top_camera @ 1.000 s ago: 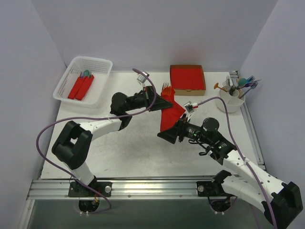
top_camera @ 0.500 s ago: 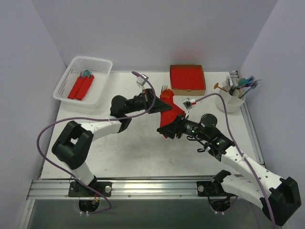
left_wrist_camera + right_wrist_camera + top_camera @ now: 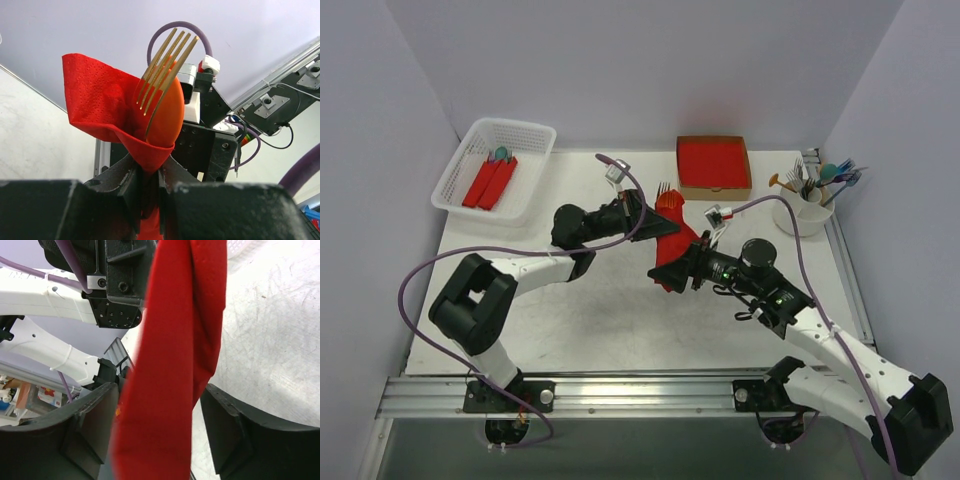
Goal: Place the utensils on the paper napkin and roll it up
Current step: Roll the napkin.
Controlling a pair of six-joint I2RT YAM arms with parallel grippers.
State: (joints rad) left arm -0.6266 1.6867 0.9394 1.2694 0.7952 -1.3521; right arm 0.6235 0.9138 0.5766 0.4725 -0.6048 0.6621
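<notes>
Left end effector is pinching the paper napkin narrowly, fork and orange spoon sticking out its far end. Roll is hanging over the surface's middle, long axis running nearward into the right end effector (jaws standing wide astride it, grip unclear).

LIGHT: bright, even, diffuse, from overhead | SHADOWS: faint, soft-edged on the tabletop under both arms | GLARE: fork tines gleam; mild sheen on scuffed tabletop in right wrist view | FOCUS: top view sharp; left hand underexposed, soft; paper napkin near lens, slightly blurred | DISTORTION: wrist views bowed at edges
</notes>
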